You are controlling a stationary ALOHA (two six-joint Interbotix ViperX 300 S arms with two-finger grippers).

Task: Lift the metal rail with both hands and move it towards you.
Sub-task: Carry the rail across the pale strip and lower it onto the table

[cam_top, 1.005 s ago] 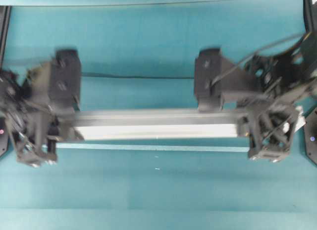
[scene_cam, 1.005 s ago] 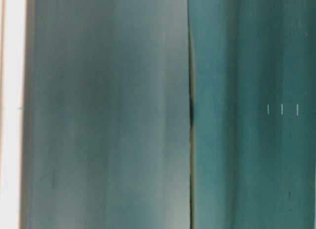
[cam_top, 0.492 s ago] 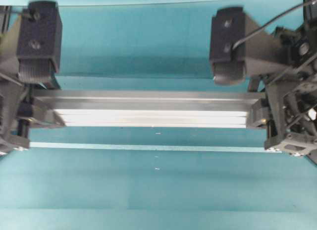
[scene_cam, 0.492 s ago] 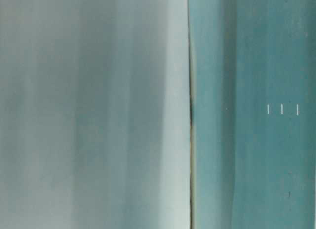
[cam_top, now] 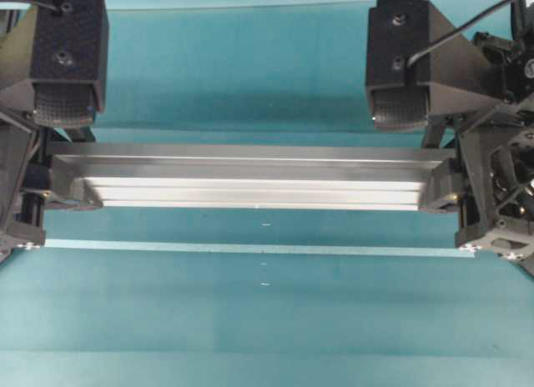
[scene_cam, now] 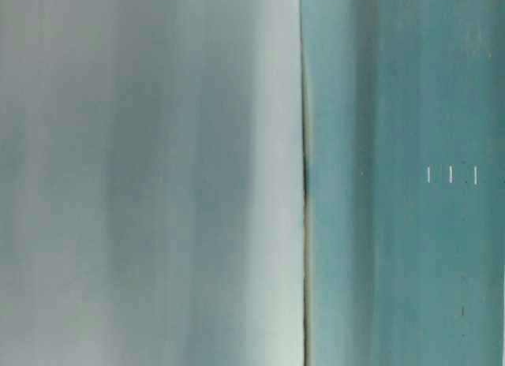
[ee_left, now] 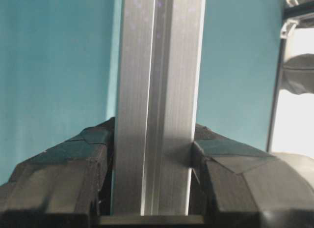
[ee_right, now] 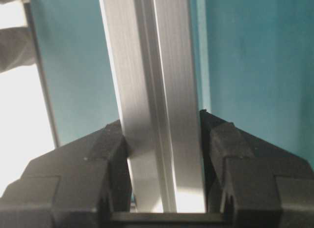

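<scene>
The metal rail (cam_top: 250,180) hangs level above the tabletop (cam_top: 267,320), the left gripper (ee_left: 152,188) and right gripper (ee_right: 164,181) each clamping one end between their jaws. Lifting looks done; drawing it nearer probably remains.

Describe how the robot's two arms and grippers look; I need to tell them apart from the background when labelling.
Both are black. The left gripper and right gripper have chunky, faceted matte fingers. In the overhead view each arm carries a boxy black wrist block with two screw holes and a fine textured face; a black cable runs to the right one. Open lattice framework shows at the right edge.
</scene>
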